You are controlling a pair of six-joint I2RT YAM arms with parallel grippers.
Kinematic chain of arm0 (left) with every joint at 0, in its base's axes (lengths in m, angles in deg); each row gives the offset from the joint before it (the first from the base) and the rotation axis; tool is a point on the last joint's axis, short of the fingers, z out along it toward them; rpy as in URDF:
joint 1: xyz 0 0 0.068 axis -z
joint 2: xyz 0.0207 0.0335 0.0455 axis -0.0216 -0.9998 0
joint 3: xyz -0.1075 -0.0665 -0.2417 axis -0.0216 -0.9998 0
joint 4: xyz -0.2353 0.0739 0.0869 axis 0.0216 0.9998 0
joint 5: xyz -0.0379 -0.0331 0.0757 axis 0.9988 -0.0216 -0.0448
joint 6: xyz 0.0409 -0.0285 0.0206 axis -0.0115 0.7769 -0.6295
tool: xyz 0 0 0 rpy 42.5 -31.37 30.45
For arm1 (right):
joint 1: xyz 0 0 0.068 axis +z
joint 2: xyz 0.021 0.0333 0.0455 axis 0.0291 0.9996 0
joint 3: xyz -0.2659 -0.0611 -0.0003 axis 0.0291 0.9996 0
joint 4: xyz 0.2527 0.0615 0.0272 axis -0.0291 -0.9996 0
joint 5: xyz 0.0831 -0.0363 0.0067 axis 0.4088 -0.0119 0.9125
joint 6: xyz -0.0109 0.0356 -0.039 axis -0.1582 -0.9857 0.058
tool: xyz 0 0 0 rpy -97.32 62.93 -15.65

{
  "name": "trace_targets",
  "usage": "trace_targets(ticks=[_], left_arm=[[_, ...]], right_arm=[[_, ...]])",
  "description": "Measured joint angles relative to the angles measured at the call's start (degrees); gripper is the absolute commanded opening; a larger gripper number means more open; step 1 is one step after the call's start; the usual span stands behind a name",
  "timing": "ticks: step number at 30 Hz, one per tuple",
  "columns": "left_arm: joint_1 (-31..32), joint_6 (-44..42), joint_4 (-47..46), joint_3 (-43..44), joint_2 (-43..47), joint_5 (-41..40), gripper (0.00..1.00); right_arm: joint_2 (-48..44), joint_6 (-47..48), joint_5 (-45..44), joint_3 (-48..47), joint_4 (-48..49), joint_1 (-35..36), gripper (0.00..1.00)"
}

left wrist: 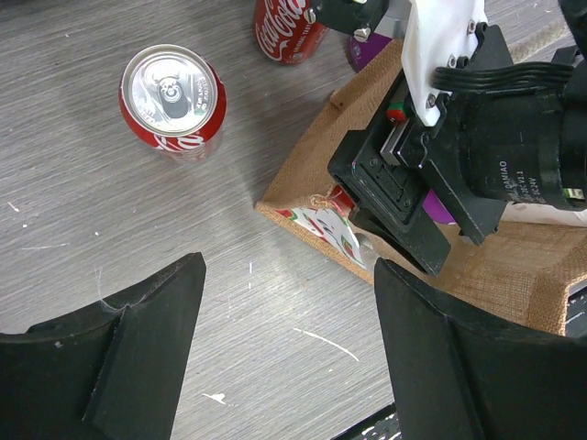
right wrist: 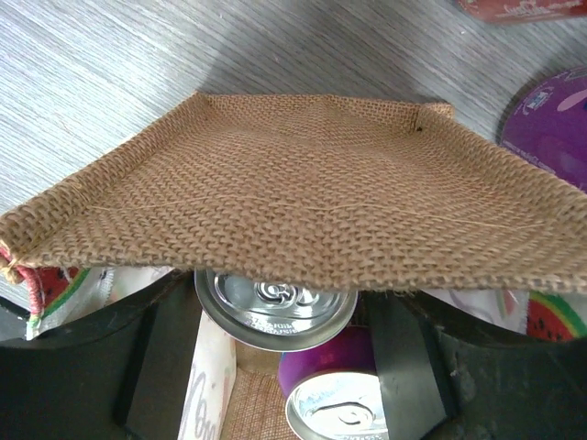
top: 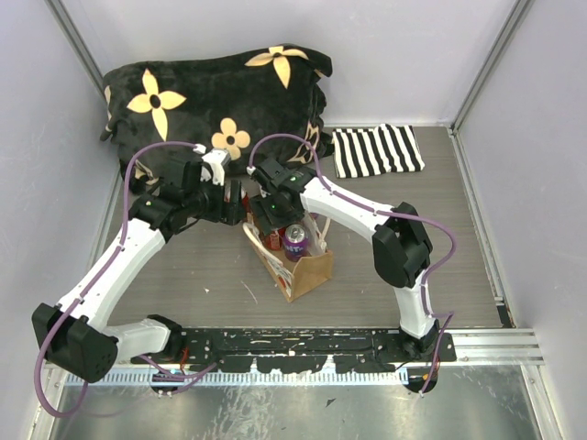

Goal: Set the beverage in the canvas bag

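Observation:
The tan canvas bag [top: 307, 268] stands mid-table; its burlap wall fills the right wrist view [right wrist: 293, 197] and shows in the left wrist view [left wrist: 316, 179]. My right gripper [top: 273, 229] reaches into the bag's mouth, shut on a silver-topped can [right wrist: 275, 302] that it holds beside a purple can [right wrist: 339, 403] inside the bag [top: 295, 240]. My left gripper [left wrist: 289, 339] is open and empty just left of the bag [top: 234, 203]. A red cola can [left wrist: 172, 96] stands on the table beyond it.
Another red can [left wrist: 289, 27] and a purple can [right wrist: 550, 119] stand behind the bag. A black floral blanket [top: 220, 92] and a striped cloth [top: 376, 151] lie at the back. Walls enclose the table.

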Motion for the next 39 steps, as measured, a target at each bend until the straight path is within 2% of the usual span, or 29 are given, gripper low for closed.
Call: trace_targets(ticks=[5,10,24,28,33,39], left_arm=[[0.00,0.02,-0.39,0.00,-0.13,0.04,0.81],[0.00,0.11,-0.48,0.00,-0.50,0.09,0.81],[-0.26,0.33,-1.53,-0.50,-2.60,0.44,0.80],[-2.21,2.73,-2.78,-2.97,-3.13,0.55,0.77],[-7.93,5.92,-3.32,-5.92,-3.56,0.46,0.74],[-8.83,7.69,-3.85,-8.79,-2.95,1.62,0.67]], right_arm=[[-0.63,1.25,0.70,1.57,2.99,0.02,0.24],[-1.07,3.02,1.73,2.58,5.05,0.04,0.19],[-2.43,6.99,3.61,5.31,8.61,0.44,0.18],[-2.51,7.45,3.74,5.46,8.76,0.46,0.18],[-2.62,7.69,3.74,5.57,8.81,0.48,0.18],[-2.71,7.69,3.76,5.73,8.81,0.50,0.18]])
